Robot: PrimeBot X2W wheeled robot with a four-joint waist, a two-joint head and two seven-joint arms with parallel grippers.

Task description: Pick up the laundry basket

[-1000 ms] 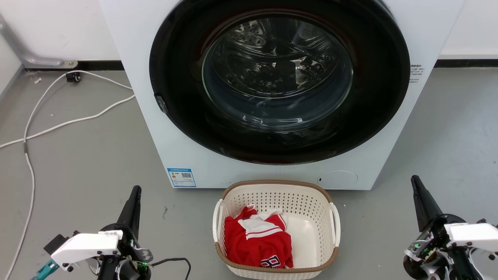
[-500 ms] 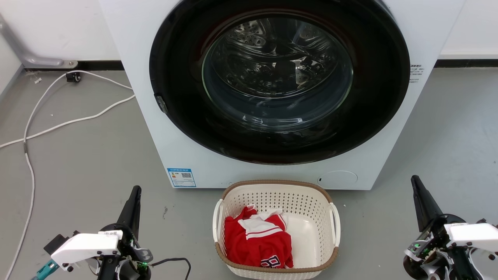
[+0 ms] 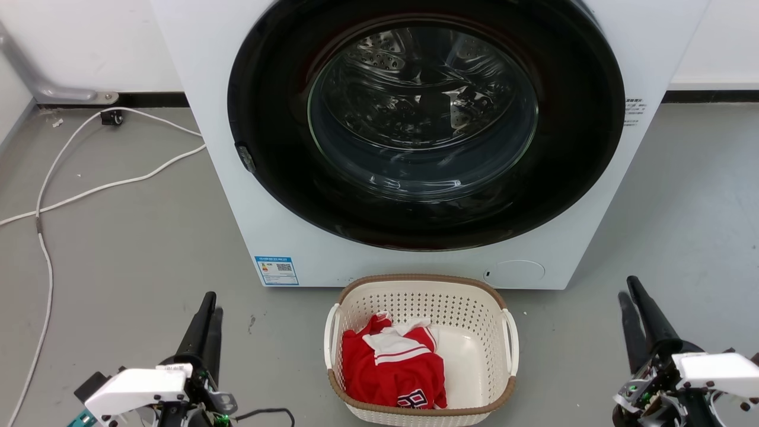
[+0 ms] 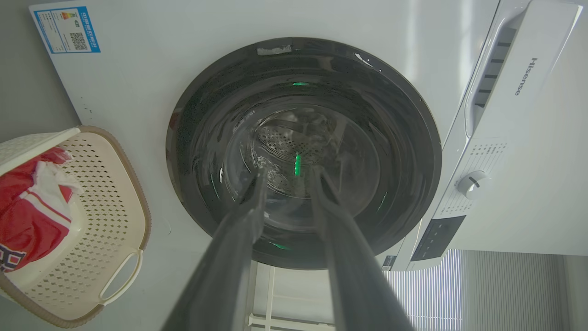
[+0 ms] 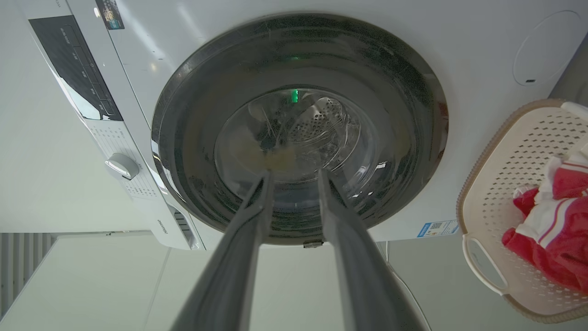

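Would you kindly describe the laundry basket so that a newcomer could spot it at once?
Find the big white washing machine with its round dark door. On the grey floor right in front of it sits the laundry basket, cream, perforated, with a brown rim and white side handles. It alone holds a red and white garment.

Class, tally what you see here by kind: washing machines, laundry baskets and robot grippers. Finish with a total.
washing machine: 1
laundry basket: 1
grippers: 2 (left gripper, right gripper)
Total: 4
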